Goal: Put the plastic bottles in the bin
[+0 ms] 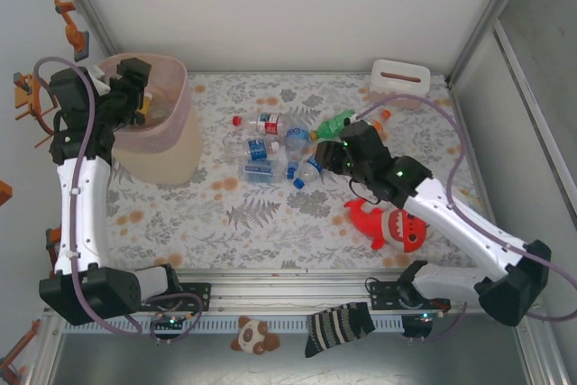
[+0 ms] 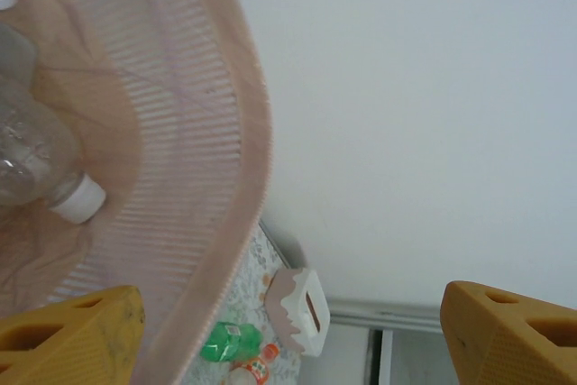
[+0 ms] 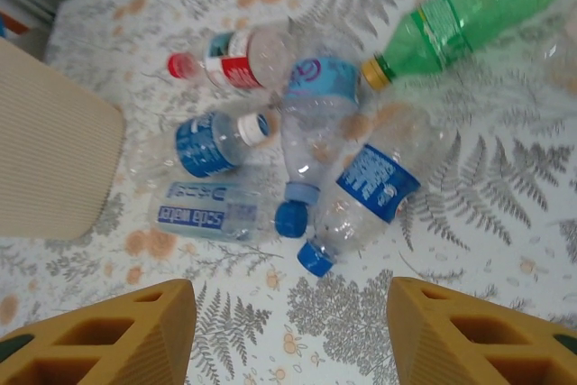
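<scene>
The fern-patterned table holds several plastic bottles yet to move; some clear bottles lie in the pink bin. The left end effector is spread empty over the bin, and the right end effector is spread above the pile.

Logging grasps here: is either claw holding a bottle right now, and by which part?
Nothing is held. The left claw is open over the bin, and the right claw is open above the plastic bottles.
</scene>
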